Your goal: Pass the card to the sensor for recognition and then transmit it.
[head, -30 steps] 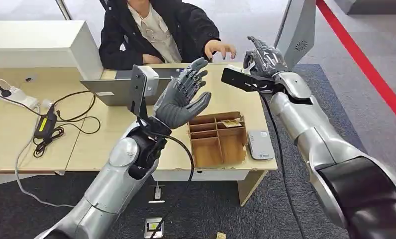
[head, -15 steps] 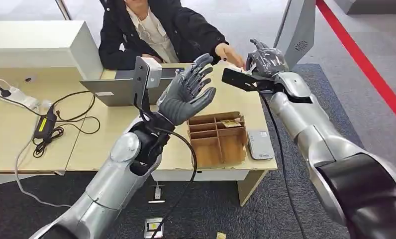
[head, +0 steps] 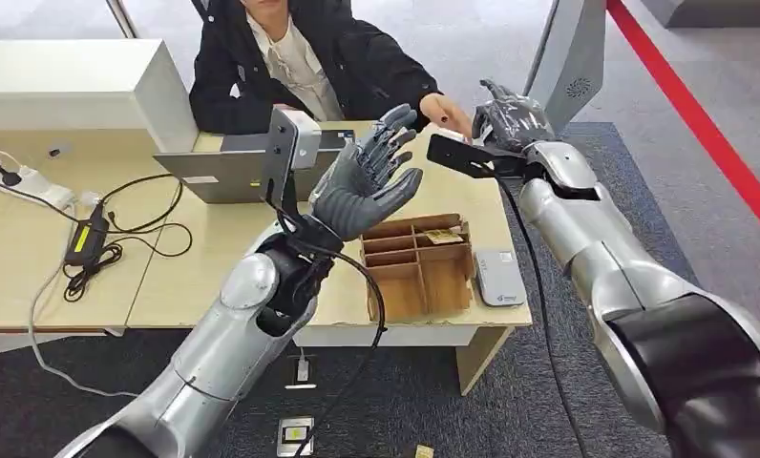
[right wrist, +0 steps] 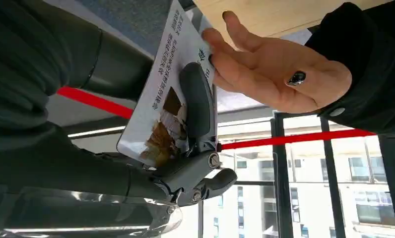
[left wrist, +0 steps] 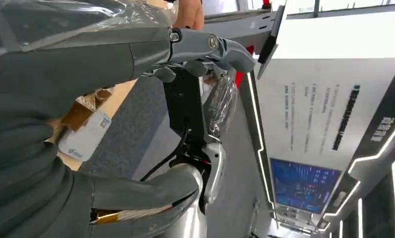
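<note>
Card [right wrist: 158, 106]: white face, dark printed text, brown-and-tan picture patch. Right hand [head: 510, 114]: dark grey fingers; arm silver with a black band. Left hand [head: 367, 186]: grey palm, darker fingers. Person's hand [right wrist: 275, 69]: dark painted nail; sleeve [right wrist: 369, 59] black. Desk [head: 32, 258]: pale wood. Tray [head: 416, 267] at the near right corner: brown cardboard. Sensor [head: 498, 278] at the near right edge: light grey. Carpet [head: 510, 401]: dark grey. Floor stripe [head: 701, 114]: red.

Office reception: desk [head: 214, 250], laptop [head: 219, 172].
</note>
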### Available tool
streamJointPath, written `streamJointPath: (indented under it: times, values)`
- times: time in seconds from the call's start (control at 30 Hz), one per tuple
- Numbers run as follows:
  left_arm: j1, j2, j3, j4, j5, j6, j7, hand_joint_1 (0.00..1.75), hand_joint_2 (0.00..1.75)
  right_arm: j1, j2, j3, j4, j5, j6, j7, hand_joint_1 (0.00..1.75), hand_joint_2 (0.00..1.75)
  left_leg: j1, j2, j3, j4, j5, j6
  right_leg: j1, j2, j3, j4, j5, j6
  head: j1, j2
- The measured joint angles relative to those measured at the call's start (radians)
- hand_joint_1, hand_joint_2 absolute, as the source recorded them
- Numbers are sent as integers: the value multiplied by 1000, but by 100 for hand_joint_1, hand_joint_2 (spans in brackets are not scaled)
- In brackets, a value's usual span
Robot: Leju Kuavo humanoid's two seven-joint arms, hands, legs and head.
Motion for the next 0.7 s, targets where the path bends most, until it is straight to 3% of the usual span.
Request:
streamJointPath:
  times: [0.03,0.07,0.1,0.13,0.23,0.3,0.53,0.7]
  values:
    - [0,0,0,2,0,1,-1,0,175,0,0,0,0,-2,-2,-1,175,175,0,0,0,0,0,0,0,0,0,0,0,0,0,0]
    - [0,0,0,4,0,3,-3,0,175,0,0,0,0,-7,-3,-2,141,175,0,0,0,0,0,0,0,0,0,0,0,0,0,0]
    - [-1,0,0,7,0,3,-5,0,175,0,0,0,1,-8,-4,-3,40,175,0,0,0,0,0,0,0,0,0,0,0,0,0,0]
    - [-1,0,0,9,0,5,-7,0,175,0,1,0,3,-11,-5,-6,31,175,0,0,0,0,0,0,0,0,0,0,0,0,0,0]
    - [-1,0,0,17,0,11,-18,0,175,7,2,0,6,-17,-17,-14,23,175,0,0,0,0,0,0,0,0,0,0,0,0,0,0]
    - [-1,0,0,20,0,13,-21,0,175,15,2,0,7,-18,-26,-21,2,175,0,0,0,0,0,0,0,0,0,0,0,0,0,0]
    - [-1,0,0,25,-3,37,-23,0,175,36,1,0,10,-36,-67,-44,0,175,0,0,0,0,0,0,0,0,0,0,0,0,0,0]
    - [0,7,1,25,-10,60,-20,0,175,53,-3,-3,10,-84,-127,-104,0,175,0,0,0,0,0,0,0,0,0,0,0,0,0,0]
